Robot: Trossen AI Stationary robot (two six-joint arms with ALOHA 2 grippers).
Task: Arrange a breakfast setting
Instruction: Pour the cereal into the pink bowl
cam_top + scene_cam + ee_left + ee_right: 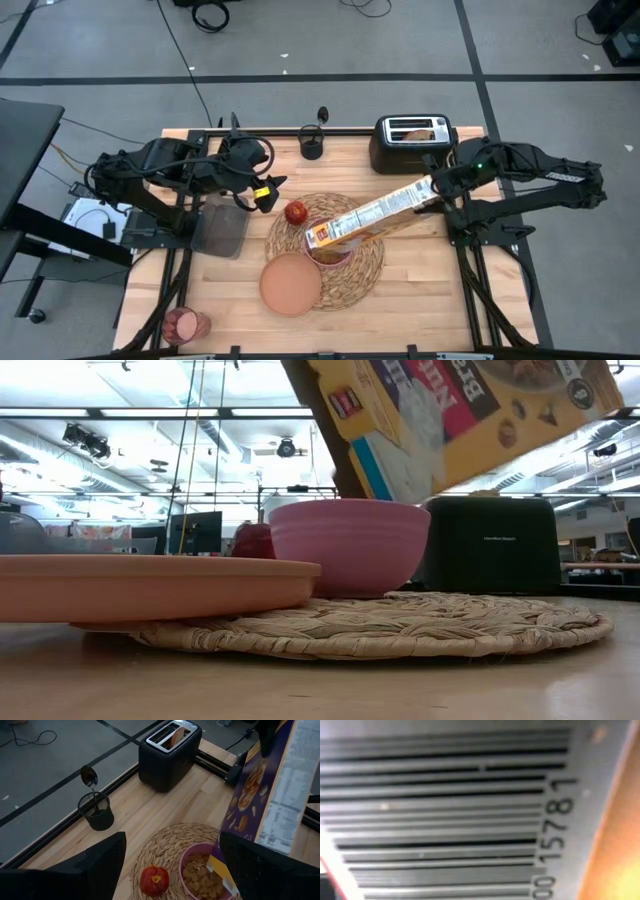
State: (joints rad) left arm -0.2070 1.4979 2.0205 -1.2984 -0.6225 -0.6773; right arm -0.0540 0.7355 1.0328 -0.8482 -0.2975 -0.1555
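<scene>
The round woven placemat (355,262) lies mid-table. On it stand the pink bowl (202,875), with cereal in it, and the red apple (154,880). The salmon plate (290,283) rests on the mat's near-left edge. My right gripper (432,190) is shut on the yellow-and-blue cereal box (372,215), which slants down over the bowl. My left gripper (268,192) hovers open at the mat's far left, above the apple. The spoon (90,777) stands in a black cup (96,810). A toast slice (176,735) sticks out of the black toaster (170,752). The pink cup (185,325) stands near the front-left corner. My right gripper holds the cereal box by its raised end (426,191), coming at it from the table's right. The box is lifted clear and tilted, and its open lower end (220,867) hangs just over the bowl. The wrist view shows only the barcode panel, so the fingers' hold is hidden.
A grey flat object (220,228) lies on the table below my left arm. The toaster stands at the far edge, right of centre, and the black cup left of it. Bare wood shows at the near right (430,300).
</scene>
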